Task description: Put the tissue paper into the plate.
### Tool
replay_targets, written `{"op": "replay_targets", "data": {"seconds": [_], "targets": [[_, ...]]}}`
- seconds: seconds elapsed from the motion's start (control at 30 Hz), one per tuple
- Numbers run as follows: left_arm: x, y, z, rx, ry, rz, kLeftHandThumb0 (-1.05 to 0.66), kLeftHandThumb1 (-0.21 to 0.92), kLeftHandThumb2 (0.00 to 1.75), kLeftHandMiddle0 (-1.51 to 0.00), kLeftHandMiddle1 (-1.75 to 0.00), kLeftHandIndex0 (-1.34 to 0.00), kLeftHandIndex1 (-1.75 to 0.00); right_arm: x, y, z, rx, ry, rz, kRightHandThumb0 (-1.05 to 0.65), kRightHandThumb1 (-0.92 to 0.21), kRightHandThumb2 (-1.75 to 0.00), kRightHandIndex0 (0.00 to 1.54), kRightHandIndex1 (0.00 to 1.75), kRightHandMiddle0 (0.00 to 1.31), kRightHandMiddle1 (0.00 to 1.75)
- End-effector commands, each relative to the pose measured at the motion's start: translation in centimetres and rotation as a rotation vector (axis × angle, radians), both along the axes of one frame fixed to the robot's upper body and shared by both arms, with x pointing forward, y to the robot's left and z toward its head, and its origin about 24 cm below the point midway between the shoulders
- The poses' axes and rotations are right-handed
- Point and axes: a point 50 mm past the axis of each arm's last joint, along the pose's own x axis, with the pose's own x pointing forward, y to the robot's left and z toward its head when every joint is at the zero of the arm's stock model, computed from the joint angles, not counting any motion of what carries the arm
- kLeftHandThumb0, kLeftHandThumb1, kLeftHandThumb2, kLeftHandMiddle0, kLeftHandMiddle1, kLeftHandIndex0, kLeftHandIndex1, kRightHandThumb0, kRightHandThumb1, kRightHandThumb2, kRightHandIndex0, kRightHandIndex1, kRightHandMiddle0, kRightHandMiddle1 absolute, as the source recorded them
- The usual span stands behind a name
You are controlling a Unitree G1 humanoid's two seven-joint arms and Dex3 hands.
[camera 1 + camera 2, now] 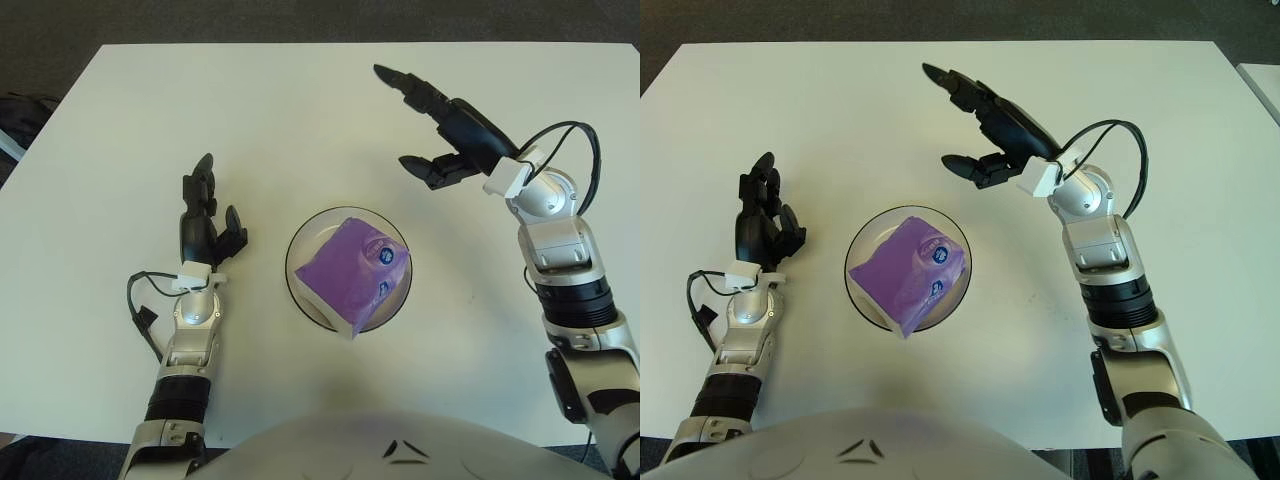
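Sitting in the clear plate (298,290): your purple tissue pack (355,270).
Your right hand (448,130) is hovering beyond it, fingers spread, empty; your left hand (207,225) is idling left of it, fingers relaxed.

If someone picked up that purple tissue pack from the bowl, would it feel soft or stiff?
Probably soft: the purple tissue pack has rounded, slightly puffed edges. Likely light for its bulk, being tissue paper. Its glossy wrapper may be a bit slippery. It sits tilted in the plate, one corner over the rim, so it might shift easily.
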Motion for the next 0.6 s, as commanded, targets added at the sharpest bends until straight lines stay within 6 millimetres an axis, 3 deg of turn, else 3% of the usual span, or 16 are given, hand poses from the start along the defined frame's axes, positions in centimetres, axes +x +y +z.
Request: {"op": "replay_targets", "data": {"seconds": [0.0, 0.23, 0.37, 0.57], "targets": [[-5.7, -0.7, -8.1, -0.036, 0.37, 0.05, -0.66, 0.92, 0.81, -0.24, -0.04, 0.0, -0.58, 2.1, -0.8, -3.5, 0.239, 0.1, -0.185, -0.95, -0.92, -0.7, 0.08, 0.03, 0.0, 0.26], [-5.8, -0.7, -8.0, -0.037, 0.368, 0.055, -0.65, 0.92, 0.81, -0.24, -0.04, 0.0, -0.58, 2.6, -1.4, -4.4, 0.485, 0.094, -0.222, -0.87, -0.92, -0.79, 0.12, 0.05, 0.0, 0.35], [-6.0, -0.7, -7.9, -0.036, 0.368, 0.054, -0.65, 0.92, 0.81, -0.25, -0.04, 0.0, -0.58, 1.9, -2.5, -6.8, 0.601, 0.169, -0.256, -0.79, -0.92, -0.91, 0.17, 0.06, 0.0, 0.43], [-6.2, -0.7, -7.9, -0.034, 0.369, 0.056, -0.65, 0.92, 0.8, -0.25, -0.04, 0.0, -0.58, 0.9, -2.0, -8.3, 0.685, 0.231, -0.259, -0.73, -0.92, -0.99, 0.21, 0.08, 0.0, 0.53]]}}
